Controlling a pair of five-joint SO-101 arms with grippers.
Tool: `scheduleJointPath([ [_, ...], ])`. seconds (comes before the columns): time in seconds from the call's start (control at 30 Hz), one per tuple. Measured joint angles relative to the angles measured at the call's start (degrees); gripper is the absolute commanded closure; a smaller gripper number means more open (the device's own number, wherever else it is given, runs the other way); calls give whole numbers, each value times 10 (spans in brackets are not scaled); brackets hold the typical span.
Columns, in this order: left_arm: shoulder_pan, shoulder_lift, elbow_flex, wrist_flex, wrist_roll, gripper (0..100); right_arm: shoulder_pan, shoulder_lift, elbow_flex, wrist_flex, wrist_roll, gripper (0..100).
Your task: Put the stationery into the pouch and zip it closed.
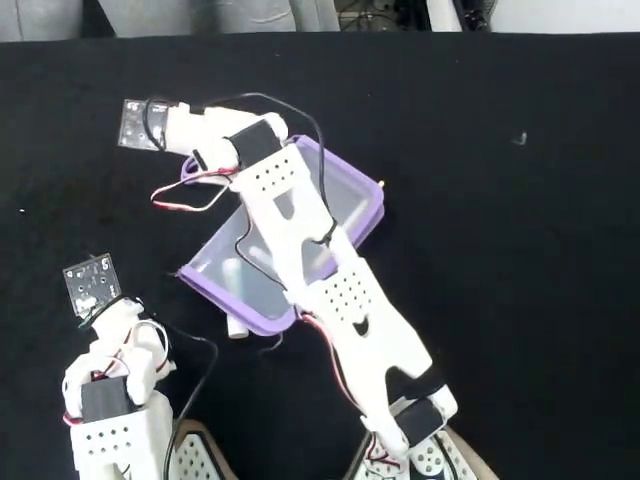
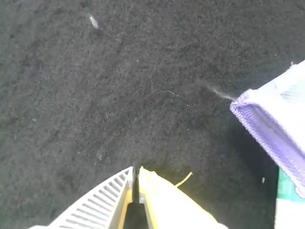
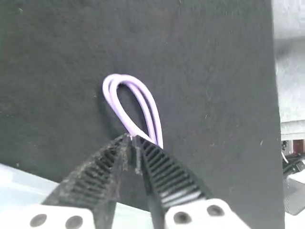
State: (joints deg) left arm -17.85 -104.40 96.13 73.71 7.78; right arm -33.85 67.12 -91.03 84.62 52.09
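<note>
Lilac pouch [image 1: 350, 195] pull loop [image 3: 138, 102] pinched in the right gripper [image 3: 133, 139] — we find the left gripper [image 2: 136, 172] closed, empty, at the desk's [image 1: 520, 300] front-left corner.

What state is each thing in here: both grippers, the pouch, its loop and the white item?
right gripper: shut on loop.
loop: pinched at one end, rest free.
left gripper: shut, empty, over bare table.
pouch: flat on table, under the right arm; zip cannot be judged.
white item: juts past pouch's near edge.
</note>
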Motion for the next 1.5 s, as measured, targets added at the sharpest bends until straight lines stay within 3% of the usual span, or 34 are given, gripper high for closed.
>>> scheduleJointPath([
  [0.17,0,0,0,0,0,970,-4,38,8,-21,-3,743],
  [0.53,-1,-7,0,0,0,970,20,65,63,-79,-3,741],
  [0.93,2,-5,0,0,0,970,24,65,121,-82,65,849],
  [1.13,2,0,0,0,0,970,27,62,131,-54,121,990],
  [1.5,2,0,0,0,0,970,25,64,90,-4,131,986],
])
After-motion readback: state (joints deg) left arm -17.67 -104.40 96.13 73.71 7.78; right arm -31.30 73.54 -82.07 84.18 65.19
